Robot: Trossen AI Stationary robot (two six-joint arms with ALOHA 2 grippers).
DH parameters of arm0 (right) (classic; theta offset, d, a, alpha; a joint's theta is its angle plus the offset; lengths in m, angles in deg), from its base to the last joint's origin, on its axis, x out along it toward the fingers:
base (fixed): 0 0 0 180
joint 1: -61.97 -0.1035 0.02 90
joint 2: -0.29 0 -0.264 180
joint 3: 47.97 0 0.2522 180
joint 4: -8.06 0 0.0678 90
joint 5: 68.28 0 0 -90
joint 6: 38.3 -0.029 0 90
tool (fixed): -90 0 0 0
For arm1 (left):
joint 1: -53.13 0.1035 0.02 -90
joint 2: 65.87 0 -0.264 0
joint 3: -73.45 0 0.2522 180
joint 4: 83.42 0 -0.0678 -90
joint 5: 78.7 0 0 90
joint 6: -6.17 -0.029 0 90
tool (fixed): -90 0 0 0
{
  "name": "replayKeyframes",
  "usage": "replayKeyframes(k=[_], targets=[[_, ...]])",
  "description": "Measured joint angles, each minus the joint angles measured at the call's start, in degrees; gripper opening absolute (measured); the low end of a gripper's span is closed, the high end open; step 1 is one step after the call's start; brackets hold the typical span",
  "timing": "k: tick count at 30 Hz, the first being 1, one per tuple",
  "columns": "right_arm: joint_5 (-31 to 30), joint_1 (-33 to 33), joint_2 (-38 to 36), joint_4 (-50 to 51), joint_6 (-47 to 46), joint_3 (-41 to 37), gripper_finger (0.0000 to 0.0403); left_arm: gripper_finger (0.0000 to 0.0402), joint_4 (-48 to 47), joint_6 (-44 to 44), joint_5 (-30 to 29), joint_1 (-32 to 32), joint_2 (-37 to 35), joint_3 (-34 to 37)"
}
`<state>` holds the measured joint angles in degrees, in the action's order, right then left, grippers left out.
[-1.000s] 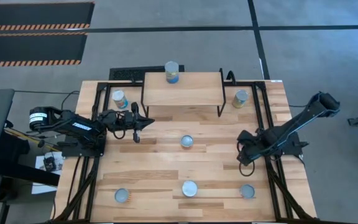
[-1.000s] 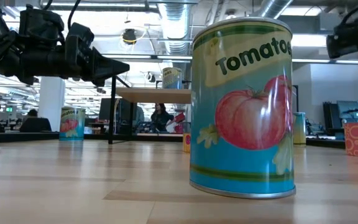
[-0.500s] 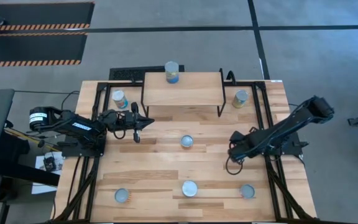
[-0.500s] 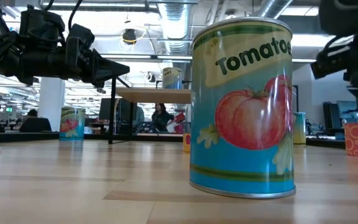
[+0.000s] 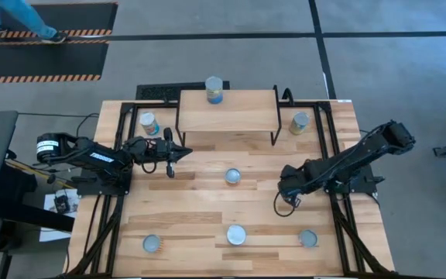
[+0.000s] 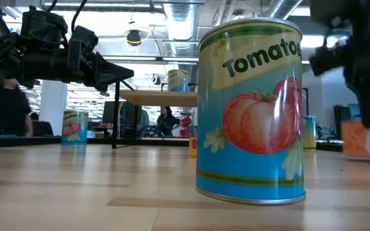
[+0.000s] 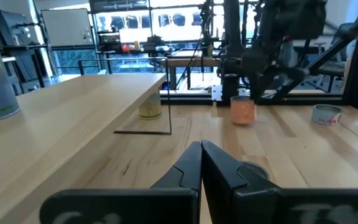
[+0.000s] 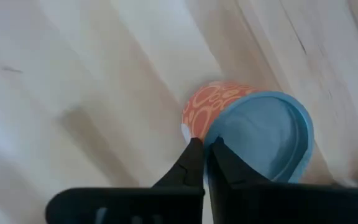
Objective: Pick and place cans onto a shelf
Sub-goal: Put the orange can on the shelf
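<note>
An orange-labelled can (image 8: 216,112) with a silver top (image 8: 263,134) stands on the table; in the high view my right arm hides it. My right gripper (image 8: 202,144) is shut, its tips at that can's top rim, right of the table's middle (image 5: 283,191). My left gripper (image 5: 181,150) hangs shut in the air left of the shelf (image 5: 231,116). One blue can (image 5: 214,89) stands on the shelf top. A large tomato can (image 6: 249,109) stands close to the low camera. My right gripper's shut fingertips (image 8: 194,152) slant down from above to the rim of the orange can's top (image 8: 211,138). Whether they touch the can I cannot tell. The can stands upright on the table (image 7: 242,111).
More cans stand on the table: one left of the shelf (image 5: 149,122), one to its right (image 5: 300,122), one in the middle (image 5: 232,176), and three along the near edge (image 5: 152,244) (image 5: 236,234) (image 5: 308,238). Black frame rails (image 5: 333,147) run along both sides.
My right gripper has moved toward the table's left edge and come lower over the orange can. In the low view that can now shows blurred and a little shifted.
</note>
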<state>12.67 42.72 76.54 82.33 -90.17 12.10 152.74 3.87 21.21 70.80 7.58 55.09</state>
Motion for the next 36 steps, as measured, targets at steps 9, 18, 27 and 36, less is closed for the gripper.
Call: replayKeyframes(k=[9, 18, 27, 36], targets=[[-5.66, 5.43, -1.02, -10.72, 12.79, 11.46, 0.0005, 0.0000, 0.03, 0.02, 0.09, -0.02, 0.00, 0.00], [-9.38, 16.73, 3.29, -26.47, 35.64, 23.49, 0.0011, 0.0000, -0.52, 0.02, -0.02, -0.01, 0.00, 0.00], [-3.17, 33.48, 19.28, -11.39, 63.03, 47.91, 0.0007, 0.0000, -1.53, -0.11, -0.19, -0.02, 0.00, 0.00], [-2.23, 43.53, 35.41, 4.11, 81.82, 69.73, 0.0008, 0.0000, -1.55, -0.22, -0.22, -0.02, 0.00, -0.02]])
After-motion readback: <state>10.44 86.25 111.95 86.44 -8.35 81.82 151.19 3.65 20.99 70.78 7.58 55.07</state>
